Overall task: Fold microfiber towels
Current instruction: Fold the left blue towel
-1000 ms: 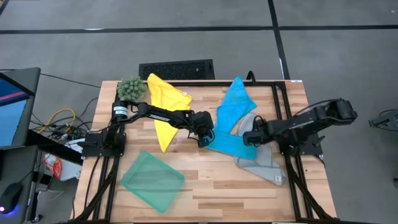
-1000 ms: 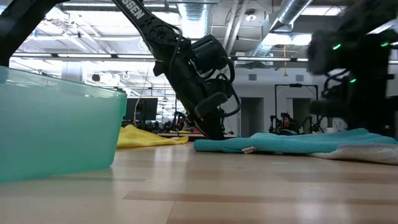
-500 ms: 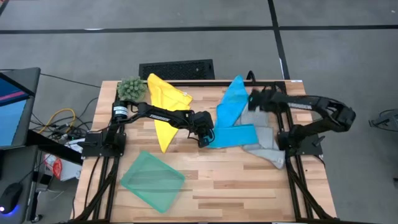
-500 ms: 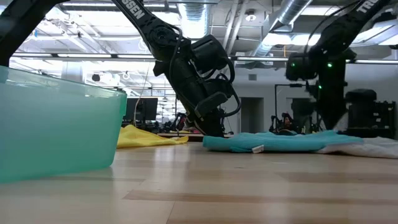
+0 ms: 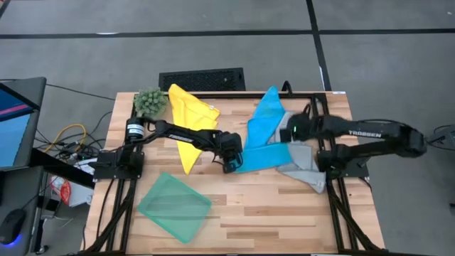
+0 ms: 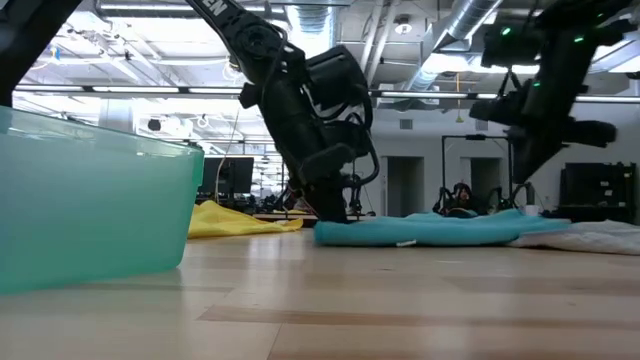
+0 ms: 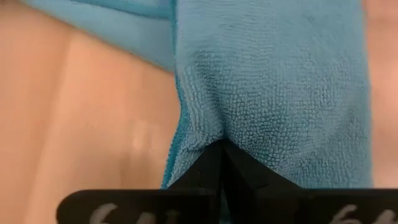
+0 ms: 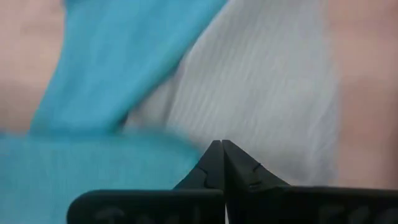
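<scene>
Teal bin (image 5: 174, 207) lies nearest on my table (image 5: 284, 220). Mid-table, my left gripper (image 5: 229, 166) is clenched on the folded blue towel (image 5: 266, 156); my right gripper (image 5: 290, 130), fingers together and empty, hangs above it. "TROSSEN" marks my right arm (image 5: 370, 134). Farthest: yellow towel (image 5: 188, 117).

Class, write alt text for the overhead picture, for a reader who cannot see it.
Seen from above, the left pincer is shut on a folded blue towel mid-table, and the right pincer is shut above it. A grey towel, a yellow towel and a teal bin lie around.
</scene>
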Robot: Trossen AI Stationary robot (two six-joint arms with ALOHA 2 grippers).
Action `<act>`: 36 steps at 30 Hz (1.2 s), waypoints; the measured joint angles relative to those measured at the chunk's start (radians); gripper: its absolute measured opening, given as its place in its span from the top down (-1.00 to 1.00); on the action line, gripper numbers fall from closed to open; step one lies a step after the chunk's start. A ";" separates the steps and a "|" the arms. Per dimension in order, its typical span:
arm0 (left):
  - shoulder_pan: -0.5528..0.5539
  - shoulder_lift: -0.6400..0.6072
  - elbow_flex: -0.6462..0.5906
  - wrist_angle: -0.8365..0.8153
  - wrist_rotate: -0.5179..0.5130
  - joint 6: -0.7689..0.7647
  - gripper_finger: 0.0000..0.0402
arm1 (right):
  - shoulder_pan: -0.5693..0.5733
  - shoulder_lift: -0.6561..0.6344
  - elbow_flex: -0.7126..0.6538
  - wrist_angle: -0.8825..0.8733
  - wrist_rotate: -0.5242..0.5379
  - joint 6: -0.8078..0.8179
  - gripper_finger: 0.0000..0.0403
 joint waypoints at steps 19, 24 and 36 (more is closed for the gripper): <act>-0.181 -0.007 0.004 -0.095 -0.051 -0.040 1.00 | 0.280 0.344 -0.092 0.095 0.046 0.385 0.95; -0.182 -0.007 0.004 -0.095 -0.054 -0.060 1.00 | -0.026 0.428 -0.087 0.354 0.110 0.028 0.95; -0.183 -0.007 0.004 -0.095 -0.054 -0.055 1.00 | -0.463 0.304 0.022 0.497 0.001 -0.398 0.93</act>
